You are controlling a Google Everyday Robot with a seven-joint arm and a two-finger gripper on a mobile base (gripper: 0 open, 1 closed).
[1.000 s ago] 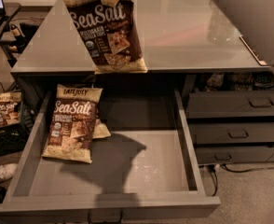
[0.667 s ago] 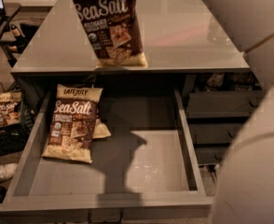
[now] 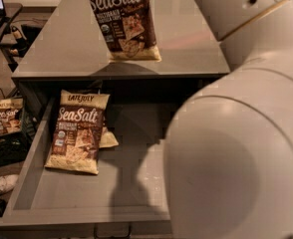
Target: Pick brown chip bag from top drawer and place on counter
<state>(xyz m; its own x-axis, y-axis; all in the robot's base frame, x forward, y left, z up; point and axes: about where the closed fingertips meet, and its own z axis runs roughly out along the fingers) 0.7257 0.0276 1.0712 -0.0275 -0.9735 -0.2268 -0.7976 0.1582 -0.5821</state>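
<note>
Brown chip bag [image 3: 122,24]: dark brown, white "SeaSalt" lettering, chip picture, cream bottom band; upright, slightly tilted, over the table's front part, top cut off by the frame.
Top drawer [image 3: 86,193]: shallow, grey, pulled open below the table.
Table [image 3: 62,49]: glossy grey.
Pincer: out of view.

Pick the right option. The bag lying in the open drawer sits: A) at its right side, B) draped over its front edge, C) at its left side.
C: the lying bag rests flat close to the left wall of the drawer. The gripper is out of view, somewhere above the raised bag that hangs over the counter.
</note>
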